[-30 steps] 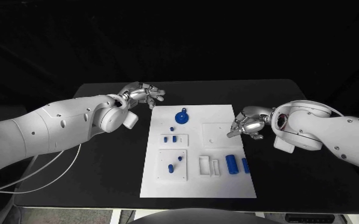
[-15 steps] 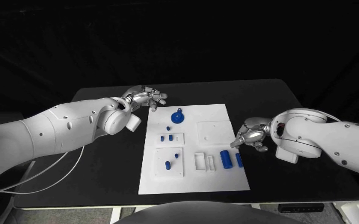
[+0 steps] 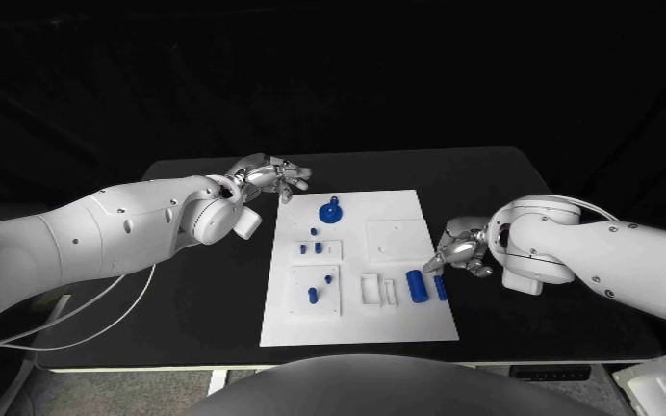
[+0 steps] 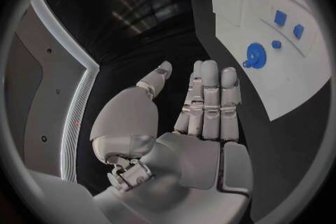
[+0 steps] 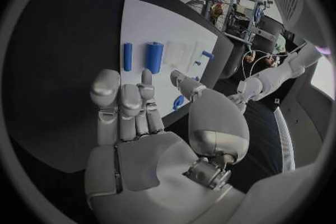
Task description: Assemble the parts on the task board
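Observation:
The white task board [image 3: 417,209] lies mid-table, with small blue parts on it. A round blue part [image 3: 330,211] sits near its far edge, also visible in the left wrist view [image 4: 255,56]. Two blue cylinders [image 3: 415,285] [image 3: 440,287] lie side by side at its right front. My right hand [image 3: 458,252] hovers at the board's right edge, just beyond the cylinders [image 5: 154,57], fingers apart and holding nothing. My left hand [image 3: 270,177] is off the board's far left corner, fingers straight and empty [image 4: 203,106].
Several small blue pegs [image 3: 314,247] and white raised blocks [image 3: 318,291] occupy the board's left half, and a white square block [image 3: 395,240] lies near my right hand. Black tabletop [image 3: 555,320] surrounds the board on all sides.
The camera has shifted. My right hand has moved along the board's right edge toward the front, closer to the two blue cylinders. My left hand has stayed at the far left corner.

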{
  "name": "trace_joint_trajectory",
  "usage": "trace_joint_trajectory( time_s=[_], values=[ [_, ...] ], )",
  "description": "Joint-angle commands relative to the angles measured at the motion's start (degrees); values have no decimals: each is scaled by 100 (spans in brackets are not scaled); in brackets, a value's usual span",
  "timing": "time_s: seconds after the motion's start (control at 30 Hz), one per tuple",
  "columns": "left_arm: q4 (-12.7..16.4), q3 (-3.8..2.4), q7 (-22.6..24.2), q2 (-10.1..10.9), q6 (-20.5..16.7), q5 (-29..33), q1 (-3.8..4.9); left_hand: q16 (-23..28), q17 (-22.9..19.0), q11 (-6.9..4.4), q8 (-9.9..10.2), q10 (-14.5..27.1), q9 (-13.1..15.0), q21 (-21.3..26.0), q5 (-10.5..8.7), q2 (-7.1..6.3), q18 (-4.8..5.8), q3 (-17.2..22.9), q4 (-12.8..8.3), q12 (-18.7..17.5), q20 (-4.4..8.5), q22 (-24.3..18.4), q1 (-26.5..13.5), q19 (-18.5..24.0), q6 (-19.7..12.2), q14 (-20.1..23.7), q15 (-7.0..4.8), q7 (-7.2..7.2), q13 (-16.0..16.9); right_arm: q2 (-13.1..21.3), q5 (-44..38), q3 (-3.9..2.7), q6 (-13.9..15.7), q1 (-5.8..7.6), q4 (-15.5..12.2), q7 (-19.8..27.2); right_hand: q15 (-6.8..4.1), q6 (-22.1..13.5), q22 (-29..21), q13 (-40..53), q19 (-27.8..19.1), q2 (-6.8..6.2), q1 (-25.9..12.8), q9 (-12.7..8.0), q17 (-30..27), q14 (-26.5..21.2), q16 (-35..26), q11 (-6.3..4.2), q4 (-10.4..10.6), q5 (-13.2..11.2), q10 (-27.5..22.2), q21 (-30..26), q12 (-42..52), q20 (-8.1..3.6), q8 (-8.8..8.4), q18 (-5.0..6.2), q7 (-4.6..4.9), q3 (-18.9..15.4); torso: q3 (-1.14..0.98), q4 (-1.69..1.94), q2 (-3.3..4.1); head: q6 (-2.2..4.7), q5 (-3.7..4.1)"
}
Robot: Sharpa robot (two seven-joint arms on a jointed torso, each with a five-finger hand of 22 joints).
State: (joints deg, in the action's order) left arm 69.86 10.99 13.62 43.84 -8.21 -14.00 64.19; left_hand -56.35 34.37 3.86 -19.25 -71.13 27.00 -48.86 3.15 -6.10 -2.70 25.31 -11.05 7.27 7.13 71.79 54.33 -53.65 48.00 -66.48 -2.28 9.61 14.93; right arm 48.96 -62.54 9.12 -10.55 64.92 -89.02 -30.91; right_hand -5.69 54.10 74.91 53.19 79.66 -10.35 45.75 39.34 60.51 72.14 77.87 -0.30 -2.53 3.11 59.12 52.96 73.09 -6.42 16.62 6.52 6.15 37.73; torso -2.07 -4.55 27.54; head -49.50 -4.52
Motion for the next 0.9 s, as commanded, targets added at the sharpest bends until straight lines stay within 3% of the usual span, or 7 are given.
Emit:
trace_joint_trajectory(
  time_s=[0.03,0.07,0.13,0.2,0.3,0.67,0.9],
  values=[
    [43,1,138,11,99,47,-8,35,10,14,-30,40,-10,32,-22,-54,-281,-42,76,35,80,13,-145,6,-46,29,-7,-3,9,-66,-275,25,-156,-77,18,-118,-60,52,95,14,-8,-17,-85,-11,25,86,12,7,56,-27,55,28,-29,43,-39,848,-1,0,43,47,-9,-28,8],
    [60,2,157,22,132,59,-8,40,10,23,-26,47,-13,40,-21,-188,-266,-132,167,33,66,13,-338,14,-58,37,3,8,9,-90,-297,30,-129,-100,33,-128,-60,52,94,21,-6,-50,-125,-15,43,93,12,8,81,-29,60,32,-34,45,-47,848,0,-5,62,86,25,-3,51],
    [90,2,175,37,127,69,-8,51,15,22,-8,71,-23,76,-29,-327,-286,-291,393,25,75,6,-757,44,-111,61,2,12,6,-141,-329,37,-126,-160,73,-133,-59,44,91,35,-1,-94,-196,-22,84,111,17,9,125,-29,67,40,-42,46,-65,848,2,-19,67,87,31,-19,52],
    [100,2,184,43,131,71,-8,53,20,21,1,83,-27,93,-26,-352,-302,-366,435,21,82,6,-877,63,-139,71,-2,14,4,-168,-337,42,-110,-198,91,-132,-58,31,90,43,2,-119,-215,-26,93,113,13,11,138,-29,71,44,-46,43,-79,848,5,-20,64,90,40,-44,48],
    [121,3,171,63,127,73,-9,54,27,19,11,92,-32,104,-24,-358,-323,-413,455,20,86,10,-941,71,-176,80,-4,19,5,-236,-374,50,-69,-268,116,-102,-55,13,87,57,2,-158,-220,-32,104,112,4,16,140,-29,72,48,-54,36,-98,848,10,-12,60,91,53,-50,-12],
    [148,10,147,89,131,73,-12,52,35,17,8,95,-31,110,-22,-310,-340,-424,446,23,87,17,-934,72,-194,83,-5,20,7,-466,-681,52,130,-470,291,-80,-43,-9,81,92,2,-232,-283,-37,152,125,-9,28,180,-29,74,57,-69,25,-130,848,23,-34,44,69,106,-50,-106],
    [158,10,141,105,136,73,-12,51,37,17,5,96,-31,110,-22,-303,-342,-429,439,24,86,19,-930,71,-195,83,-5,20,8,-566,-1046,52,154,-562,409,-82,-38,-5,74,129,-8,-244,-377,-32,170,113,-44,33,249,-29,70,60,-92,20,-147,848,27,-84,44,71,126,-50,-123]
  ],
)
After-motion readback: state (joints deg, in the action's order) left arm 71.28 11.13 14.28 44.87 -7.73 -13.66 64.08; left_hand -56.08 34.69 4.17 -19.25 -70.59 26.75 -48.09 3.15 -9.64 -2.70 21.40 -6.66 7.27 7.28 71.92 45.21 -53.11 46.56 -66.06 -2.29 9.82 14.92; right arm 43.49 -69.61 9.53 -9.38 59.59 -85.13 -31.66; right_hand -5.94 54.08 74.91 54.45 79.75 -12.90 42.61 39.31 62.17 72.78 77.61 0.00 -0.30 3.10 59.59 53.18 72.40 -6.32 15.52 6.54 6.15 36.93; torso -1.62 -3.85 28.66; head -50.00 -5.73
